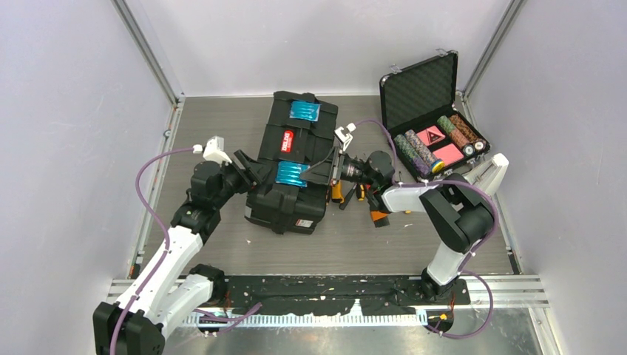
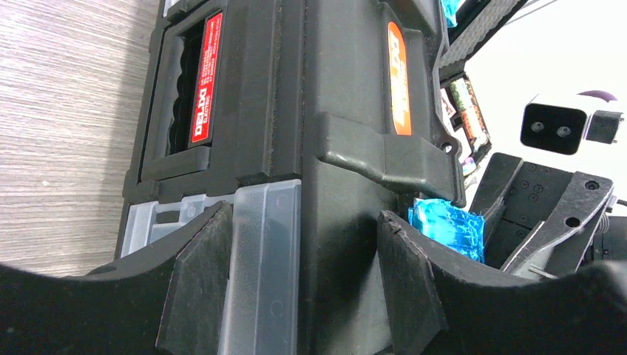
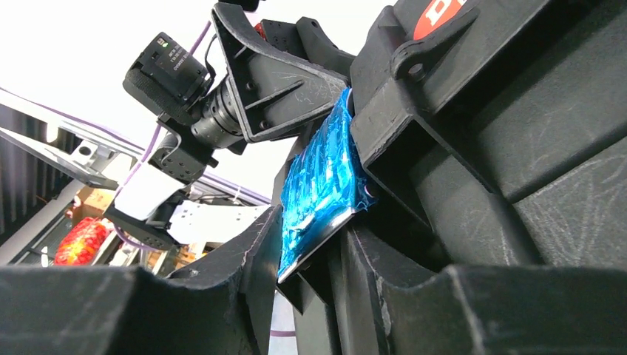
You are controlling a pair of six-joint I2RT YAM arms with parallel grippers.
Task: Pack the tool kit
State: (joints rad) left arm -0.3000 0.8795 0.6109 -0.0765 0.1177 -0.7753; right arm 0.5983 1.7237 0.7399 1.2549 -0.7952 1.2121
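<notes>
The black toolbox [image 1: 292, 166] lies in the middle of the table, with a red-labelled handle [image 1: 287, 140] and two blue latches, far [image 1: 304, 111] and near [image 1: 290, 174]. My left gripper [image 1: 250, 168] is at its left side. In the left wrist view the gripper [image 2: 303, 288] is closed on the box's edge, with a clear lid [image 2: 262, 251] and the black body between the fingers. My right gripper [image 1: 325, 171] is at the near latch. In the right wrist view the gripper [image 3: 314, 274] is open around the lower edge of the lifted blue latch [image 3: 322, 177]. Small yellow-black and orange tools [image 1: 340, 194] lie under the right arm.
An open foam-lined case of poker chips [image 1: 436, 140] stands at the back right, near the right arm's elbow. Grey walls with metal rails close in the table on the left, back and right. A black mat [image 1: 325, 296] runs along the near edge.
</notes>
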